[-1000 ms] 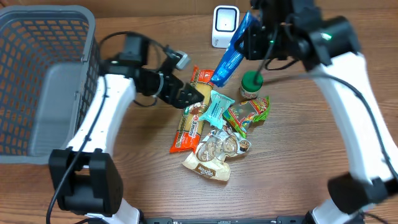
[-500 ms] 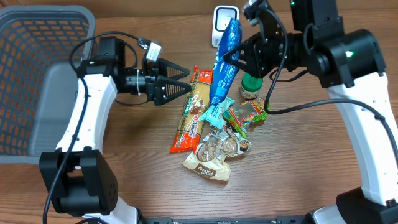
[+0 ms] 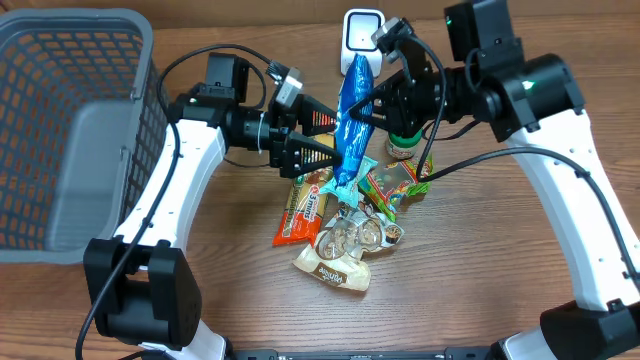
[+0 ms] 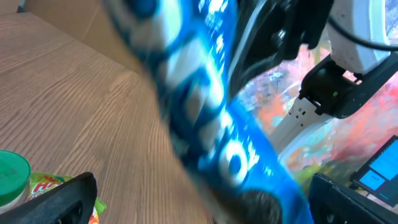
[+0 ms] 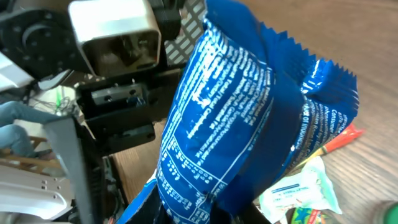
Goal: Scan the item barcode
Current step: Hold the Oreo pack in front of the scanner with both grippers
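Currently: right gripper (image 3: pixel 378 95) clamped on blue packet (image 3: pixel 351 125), raised near desk's (image 3: pixel 240 290) far edge; left gripper (image 3: pixel 330 135) spread wide beside packet.

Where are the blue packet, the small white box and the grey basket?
blue packet (image 3: pixel 351 125): overhead view, middle of the wrapper.
small white box (image 3: pixel 362 30): overhead view, its front face.
grey basket (image 3: pixel 40 100): overhead view, its mesh wall.

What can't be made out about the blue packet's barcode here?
- Barcode on the blue packet: blurred in left wrist view, too small overhead, only fine print in right wrist view.
- Right gripper: its grip is cut off by the bottom edge in right wrist view.
- White device: lower part hidden overhead by the packet.
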Controlling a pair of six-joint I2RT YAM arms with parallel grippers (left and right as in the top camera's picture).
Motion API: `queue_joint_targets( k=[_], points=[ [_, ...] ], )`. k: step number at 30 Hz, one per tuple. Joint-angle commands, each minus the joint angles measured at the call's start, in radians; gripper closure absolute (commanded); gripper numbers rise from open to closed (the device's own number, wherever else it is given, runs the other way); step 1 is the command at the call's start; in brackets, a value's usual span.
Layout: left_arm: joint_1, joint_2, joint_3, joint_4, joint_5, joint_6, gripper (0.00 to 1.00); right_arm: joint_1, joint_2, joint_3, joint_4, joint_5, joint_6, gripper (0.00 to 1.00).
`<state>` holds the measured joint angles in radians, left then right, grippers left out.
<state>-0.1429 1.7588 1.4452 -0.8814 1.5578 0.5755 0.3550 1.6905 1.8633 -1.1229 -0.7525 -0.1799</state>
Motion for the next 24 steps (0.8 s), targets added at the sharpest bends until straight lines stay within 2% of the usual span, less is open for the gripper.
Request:
queue_joint_targets(
  k=[1,13,22,24],
  points=[
    [-0.003,-0.011,-0.008,0.004,0.025,-0.038,0.0,-0.002,-0.002,-0.013,0.011,-0.058,-0.011,0.96],
    [-0.087,-0.011,-0.008,0.004,0.025,-0.053,0.0,0.017,-0.002,-0.013,0.042,-0.064,-0.012,0.96],
    [-0.073,-0.011,-0.008,0.003,0.024,-0.06,0.0,0.026,-0.002,-0.013,0.046,-0.06,-0.011,0.96],
    [-0.074,-0.011,-0.008,0.003,0.024,-0.06,0.03,0.026,-0.002,-0.013,0.045,-0.06,-0.011,0.96]
  ],
)
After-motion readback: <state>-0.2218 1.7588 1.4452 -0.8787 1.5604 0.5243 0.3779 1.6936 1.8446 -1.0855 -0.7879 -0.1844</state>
